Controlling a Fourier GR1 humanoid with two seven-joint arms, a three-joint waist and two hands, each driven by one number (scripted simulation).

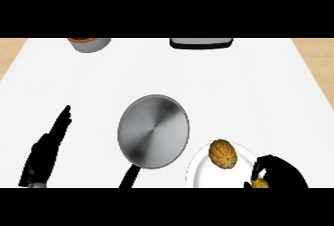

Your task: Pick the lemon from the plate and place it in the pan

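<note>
At the worktop's near right corner, the right hand curls its fingers round a small yellow lemon, on the right side of the one white plate. One ribbed orange-brown fruit lies on that plate. The left hand rests open near the left edge, fingers straight. One steel pan sits mid-worktop, its black handle cut off below. At the far edge, a grey bowl and a dark appliance are cropped.

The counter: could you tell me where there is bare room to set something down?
Bare counter spans from the pan up to the bowl and dark appliance. It is crowded at lower right: plate, ribbed fruit, right hand.
</note>
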